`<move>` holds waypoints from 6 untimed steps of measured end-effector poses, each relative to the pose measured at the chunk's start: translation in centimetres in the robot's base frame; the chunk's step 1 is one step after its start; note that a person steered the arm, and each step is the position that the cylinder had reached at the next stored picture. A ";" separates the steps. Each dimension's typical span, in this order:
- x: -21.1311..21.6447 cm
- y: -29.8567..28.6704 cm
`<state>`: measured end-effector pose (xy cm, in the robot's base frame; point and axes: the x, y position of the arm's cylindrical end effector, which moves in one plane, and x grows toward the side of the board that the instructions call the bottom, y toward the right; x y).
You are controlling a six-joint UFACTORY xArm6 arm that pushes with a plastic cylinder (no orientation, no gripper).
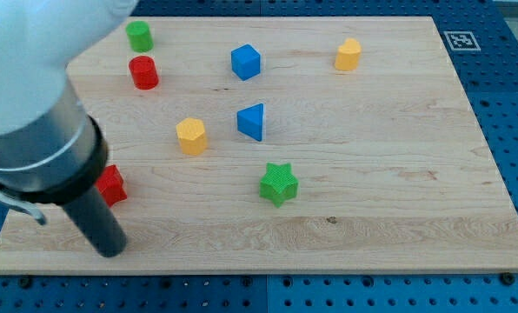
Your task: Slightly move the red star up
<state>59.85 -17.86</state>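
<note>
My tip (109,252) sits on the wooden board (389,174) near the view's bottom left, just below the red star (112,184) (my arm hides part of it). I have no hand, only a rod, so it holds nothing. Farther to the view's right is a green star (279,183). Above it sit a yellow block (191,136) and a blue triangle block (252,121).

Pale matt wooden board (398,130); ridged plastic green star (279,183).
</note>
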 end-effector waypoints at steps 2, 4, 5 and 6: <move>-2.9 -6.0; -3.7 -1.6; -3.7 0.3; -3.8 -1.1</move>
